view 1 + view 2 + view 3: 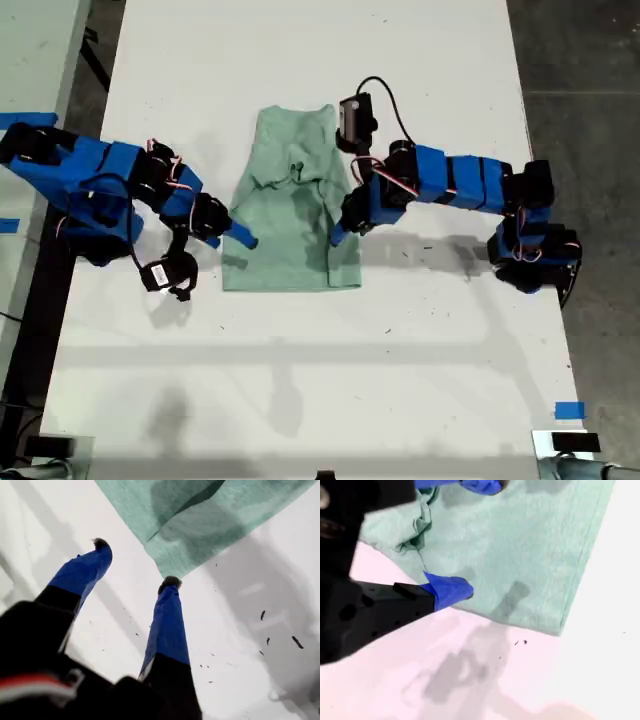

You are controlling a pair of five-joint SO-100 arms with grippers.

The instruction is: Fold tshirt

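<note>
1. I see a white table [300, 380] filling most of the exterior view; its surface carries small dark specks [263, 615], also visible in the first wrist view.
2. A blue tape marker [569, 410] sits on the table near the exterior view's lower right corner.
3. More blue tape [25, 120] lies on a pale surface at the exterior view's left edge, with another piece [8, 225] lower down.
4. Dark grey floor [585, 90] runs along the exterior view's right side.
</note>
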